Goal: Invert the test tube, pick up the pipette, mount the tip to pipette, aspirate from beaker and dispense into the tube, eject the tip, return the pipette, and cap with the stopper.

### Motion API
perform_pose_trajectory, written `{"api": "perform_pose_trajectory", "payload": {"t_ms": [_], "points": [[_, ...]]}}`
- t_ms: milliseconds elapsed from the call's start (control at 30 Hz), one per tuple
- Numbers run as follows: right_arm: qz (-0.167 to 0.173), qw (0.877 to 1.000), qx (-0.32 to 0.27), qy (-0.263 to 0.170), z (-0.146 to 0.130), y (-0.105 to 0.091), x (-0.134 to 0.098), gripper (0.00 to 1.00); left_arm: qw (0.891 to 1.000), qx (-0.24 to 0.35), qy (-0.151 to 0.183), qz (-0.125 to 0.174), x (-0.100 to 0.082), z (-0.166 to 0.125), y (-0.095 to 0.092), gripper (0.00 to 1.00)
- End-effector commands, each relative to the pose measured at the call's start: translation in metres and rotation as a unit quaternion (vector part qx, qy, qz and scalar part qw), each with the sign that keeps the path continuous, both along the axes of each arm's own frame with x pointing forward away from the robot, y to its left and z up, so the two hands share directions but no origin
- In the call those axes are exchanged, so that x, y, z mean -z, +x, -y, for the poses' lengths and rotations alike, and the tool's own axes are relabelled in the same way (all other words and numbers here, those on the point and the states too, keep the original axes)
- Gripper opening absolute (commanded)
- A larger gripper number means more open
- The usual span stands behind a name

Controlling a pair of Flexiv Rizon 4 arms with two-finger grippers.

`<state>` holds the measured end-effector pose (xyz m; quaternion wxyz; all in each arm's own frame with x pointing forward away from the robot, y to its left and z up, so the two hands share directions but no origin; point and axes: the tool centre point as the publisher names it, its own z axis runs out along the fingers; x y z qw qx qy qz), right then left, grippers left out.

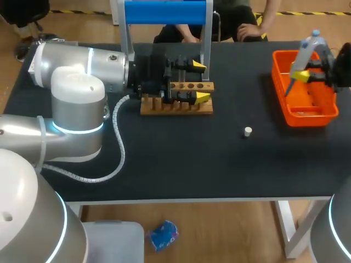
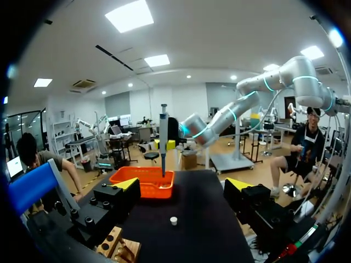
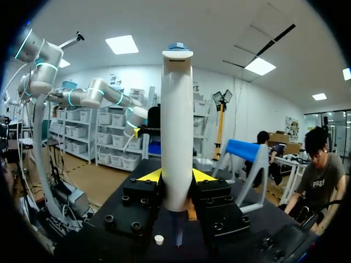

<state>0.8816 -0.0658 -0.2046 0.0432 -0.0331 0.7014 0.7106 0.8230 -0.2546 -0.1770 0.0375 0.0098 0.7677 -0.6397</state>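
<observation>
My right gripper [image 1: 305, 70] is shut on the white pipette [image 1: 310, 46], which it holds upright over the orange basket [image 1: 285, 112] at the table's right. In the right wrist view the pipette [image 3: 176, 137] fills the gap between the yellow fingertips [image 3: 148, 176]. My left gripper [image 1: 200, 82] stands open over the right end of the wooden rack [image 1: 175, 107], nothing between its fingers. The left wrist view shows that gripper [image 2: 184, 186] wide open, the rack [image 2: 118, 245] under one finger, the pipette [image 2: 163, 137] far ahead. A small white stopper [image 1: 248, 131] lies on the black table. I see a clear tube in the rack, but no beaker.
A blue-topped metal stand [image 1: 164, 12] rises behind the rack at the table's back edge. The left arm's white cable [image 1: 119, 143] loops over the table's left part. The stopper [image 2: 173, 221] lies between the rack and the basket [image 2: 142, 181].
</observation>
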Motion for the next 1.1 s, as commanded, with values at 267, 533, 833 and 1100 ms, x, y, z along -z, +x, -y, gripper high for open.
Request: {"api": "perform_pose_trajectory", "payload": {"t_ms": [267, 533, 833, 1100], "points": [[-0.001, 0.999, -0.045, 0.004, -0.071, -0.030, 0.007, 0.00, 1.000, -0.002, -0.002, 0.002, 0.001, 0.000, -0.001, 1.00], [-0.001, 0.999, -0.045, 0.004, -0.071, -0.030, 0.007, 0.00, 1.000, -0.002, -0.002, 0.002, 0.001, 0.000, -0.001, 1.00], [-0.005, 0.999, -0.046, 0.004, -0.072, -0.031, 0.008, 0.00, 1.000, -0.002, -0.002, 0.002, 0.001, 0.000, -0.001, 1.00], [-0.022, 0.994, -0.105, 0.025, -0.129, -0.049, 0.026, 0.00, 1.000, -0.002, -0.002, 0.002, 0.001, 0.000, -0.001, 1.00]]}}
